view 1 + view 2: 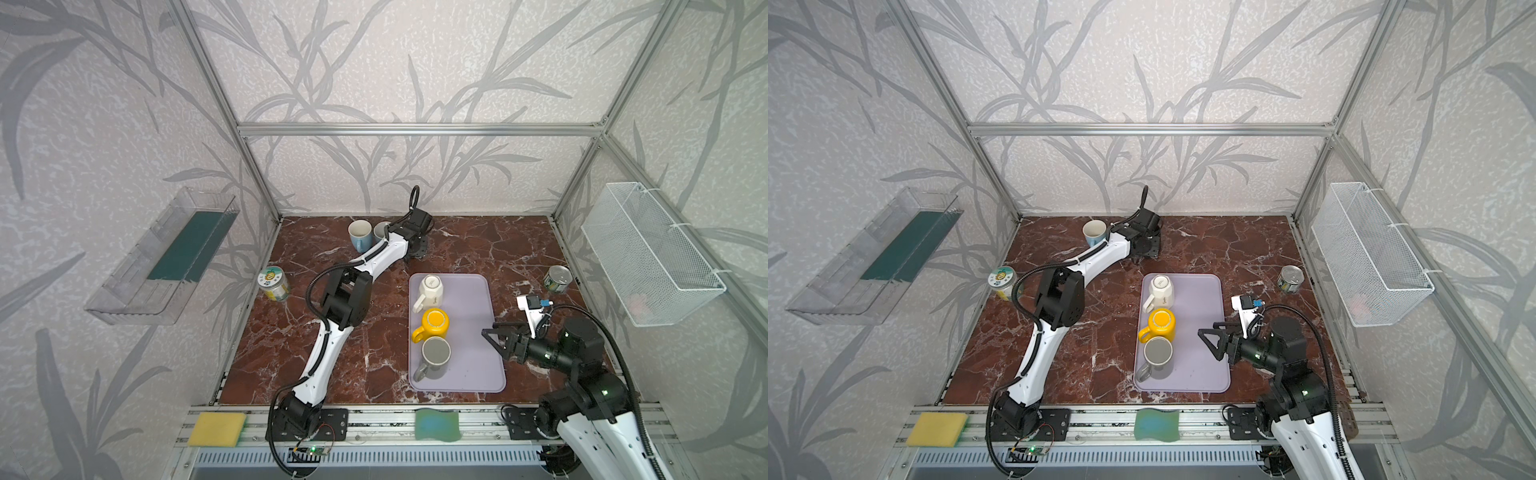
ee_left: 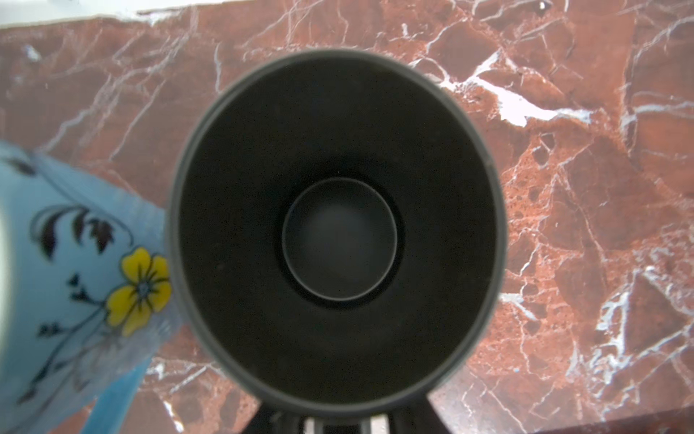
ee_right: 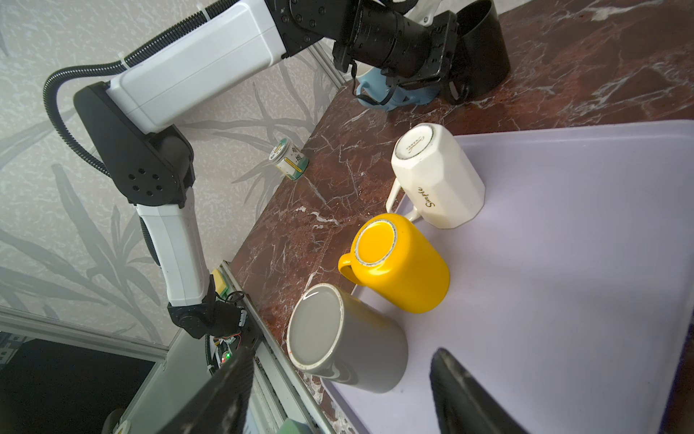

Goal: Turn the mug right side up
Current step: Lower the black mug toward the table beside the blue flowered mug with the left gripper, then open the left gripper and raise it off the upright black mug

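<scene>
A black mug [image 2: 338,240] stands upright on the marble at the back, its mouth facing the left wrist camera. My left gripper [image 1: 415,251] hangs right over it, and the arm covers most of it in both top views. Its fingers disappear under the mug's rim, so their gap is hidden. A white mug [image 1: 432,289], a yellow mug [image 1: 435,324] and a grey mug [image 1: 436,357] sit upside down on the lilac tray [image 1: 473,316]. My right gripper [image 1: 494,340] hovers open over the tray's right side, near the grey mug [image 3: 356,345], holding nothing.
A blue flowered mug [image 1: 359,235] stands upright close to the black one. A jar [image 1: 274,284] sits at the left edge and a tin can [image 1: 557,279] at the right. Two sponges [image 1: 218,428] lie on the front rail. A wire basket [image 1: 652,253] hangs on the right wall.
</scene>
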`<act>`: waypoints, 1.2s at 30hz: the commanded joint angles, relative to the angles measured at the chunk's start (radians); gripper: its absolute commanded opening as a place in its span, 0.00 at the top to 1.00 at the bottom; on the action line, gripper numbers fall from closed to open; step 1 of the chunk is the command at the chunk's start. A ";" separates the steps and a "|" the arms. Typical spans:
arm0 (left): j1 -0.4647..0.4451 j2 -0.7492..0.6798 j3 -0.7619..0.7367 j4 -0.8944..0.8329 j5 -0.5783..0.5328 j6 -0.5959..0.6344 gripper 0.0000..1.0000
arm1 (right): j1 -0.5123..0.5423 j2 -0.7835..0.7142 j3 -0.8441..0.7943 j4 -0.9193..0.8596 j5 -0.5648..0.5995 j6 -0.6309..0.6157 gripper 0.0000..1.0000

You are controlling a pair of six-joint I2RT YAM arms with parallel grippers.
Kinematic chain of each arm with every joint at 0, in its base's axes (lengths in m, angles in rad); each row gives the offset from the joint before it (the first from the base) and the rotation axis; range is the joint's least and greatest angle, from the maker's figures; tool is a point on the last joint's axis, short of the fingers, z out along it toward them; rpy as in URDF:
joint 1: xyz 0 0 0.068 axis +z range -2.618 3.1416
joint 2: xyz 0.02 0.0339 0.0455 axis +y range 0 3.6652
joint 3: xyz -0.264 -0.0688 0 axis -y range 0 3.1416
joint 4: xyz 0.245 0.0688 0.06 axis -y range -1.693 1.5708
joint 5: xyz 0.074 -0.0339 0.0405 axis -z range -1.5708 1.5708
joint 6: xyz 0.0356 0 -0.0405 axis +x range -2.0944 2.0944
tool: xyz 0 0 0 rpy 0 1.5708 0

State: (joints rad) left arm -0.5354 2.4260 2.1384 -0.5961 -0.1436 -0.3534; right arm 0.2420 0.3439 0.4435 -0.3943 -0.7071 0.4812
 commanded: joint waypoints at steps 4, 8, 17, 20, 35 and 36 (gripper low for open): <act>0.003 -0.001 0.014 0.009 0.007 -0.002 0.41 | -0.004 -0.008 0.029 -0.008 0.000 -0.007 0.25; 0.004 -0.017 0.012 0.004 0.005 0.001 0.37 | -0.004 -0.008 0.026 0.000 -0.002 -0.004 0.25; 0.005 -0.073 0.013 -0.007 -0.006 0.018 0.33 | -0.004 0.020 0.015 0.049 -0.015 0.010 0.25; 0.004 -0.093 0.015 -0.010 -0.007 0.027 0.32 | -0.004 0.036 0.015 0.067 -0.020 0.013 0.26; 0.002 -0.201 -0.019 -0.037 0.001 0.063 0.25 | -0.004 0.070 0.004 0.108 -0.022 0.015 0.25; 0.002 -0.217 -0.036 -0.030 0.003 0.066 0.25 | -0.004 0.073 0.003 0.109 -0.020 0.014 0.25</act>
State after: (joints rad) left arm -0.5346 2.2868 2.1300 -0.6125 -0.1333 -0.3088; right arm 0.2420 0.4129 0.4435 -0.3161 -0.7162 0.4896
